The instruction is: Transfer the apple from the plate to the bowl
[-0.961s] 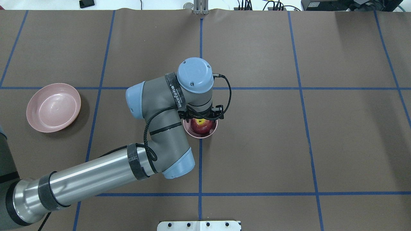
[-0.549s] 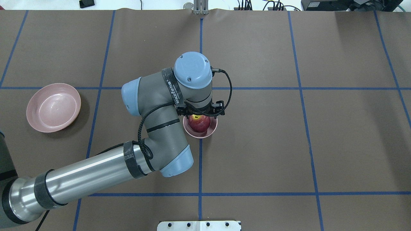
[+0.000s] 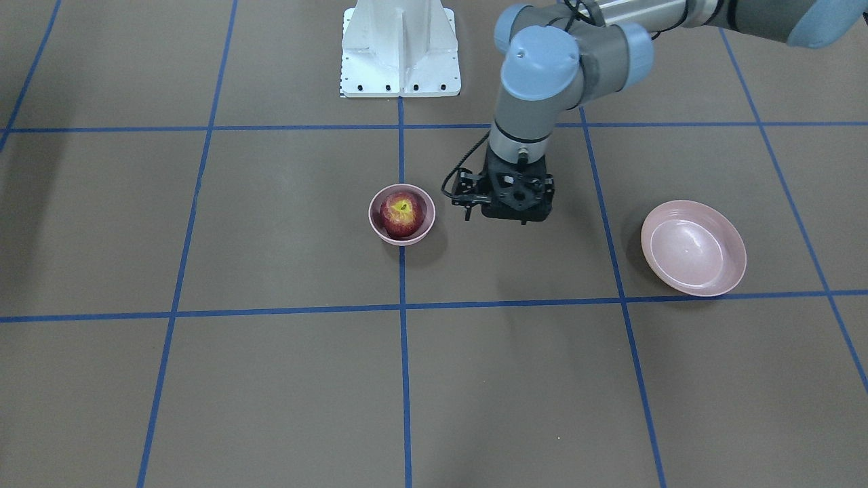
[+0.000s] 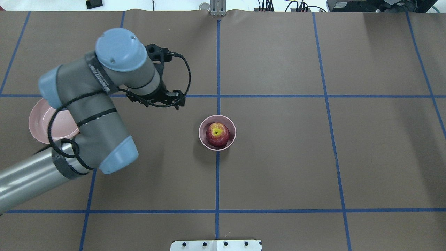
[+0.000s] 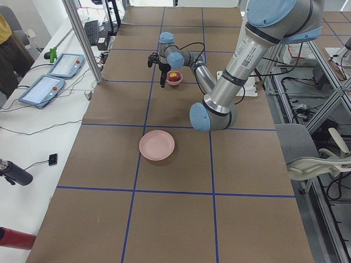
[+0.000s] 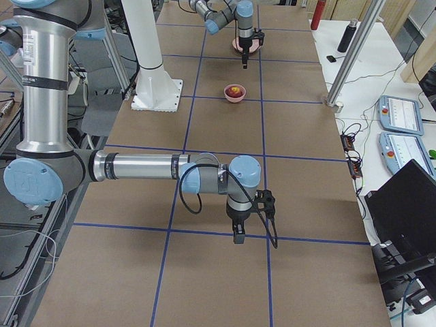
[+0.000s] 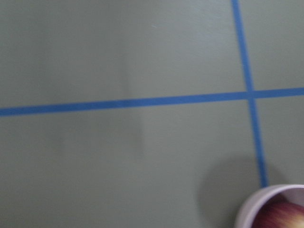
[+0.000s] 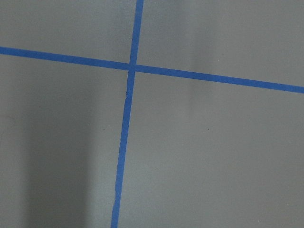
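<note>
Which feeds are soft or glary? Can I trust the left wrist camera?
Left wrist view: blurred, the bowl and apple smeared in the lower right corner. Front-facing view: sharp, white sheen on the plate. Overhead view: sharp, soft shadow beside the bowl. Right wrist view: tape lines clear, broad shadow at left.

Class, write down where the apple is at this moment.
In the overhead view the apple sits inside the small pink bowl near the view's middle, on the central blue tape line. The plate lies far to its left.
</note>
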You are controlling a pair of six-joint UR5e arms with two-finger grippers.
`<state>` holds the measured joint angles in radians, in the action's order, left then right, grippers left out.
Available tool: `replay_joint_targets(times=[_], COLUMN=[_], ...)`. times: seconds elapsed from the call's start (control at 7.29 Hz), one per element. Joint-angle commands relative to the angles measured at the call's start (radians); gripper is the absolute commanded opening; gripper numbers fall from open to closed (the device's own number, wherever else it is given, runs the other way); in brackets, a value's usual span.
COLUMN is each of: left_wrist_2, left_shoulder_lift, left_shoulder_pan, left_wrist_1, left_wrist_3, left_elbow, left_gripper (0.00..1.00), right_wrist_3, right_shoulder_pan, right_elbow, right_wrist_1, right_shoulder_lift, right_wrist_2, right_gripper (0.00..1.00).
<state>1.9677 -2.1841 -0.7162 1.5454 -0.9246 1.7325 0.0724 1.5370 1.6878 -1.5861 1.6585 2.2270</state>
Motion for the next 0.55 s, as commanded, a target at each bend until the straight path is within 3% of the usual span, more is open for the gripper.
replay_joint_targets(times=[0.0,0.41], left_wrist_2=[0.165,0.256], left_shoulder_lift=[0.158,0.38], left_shoulder_pan=[-0.214,-0.499], left_wrist_1=[-0.004,-0.007], left_wrist_3=[0.299,0.772], left_elbow=[0.03,0.003], left_gripper=[0.98,0.98], right_wrist_3=[0.001,0.0], right_shoulder_pan=[0.0,0.0], right_elbow=[0.001,0.0], right_wrist_1=[0.002,0.002], right_shoulder_lift=[-0.005,-0.002], right_wrist_2=[-0.004,-0.003], right_gripper=[1.0,1.0])
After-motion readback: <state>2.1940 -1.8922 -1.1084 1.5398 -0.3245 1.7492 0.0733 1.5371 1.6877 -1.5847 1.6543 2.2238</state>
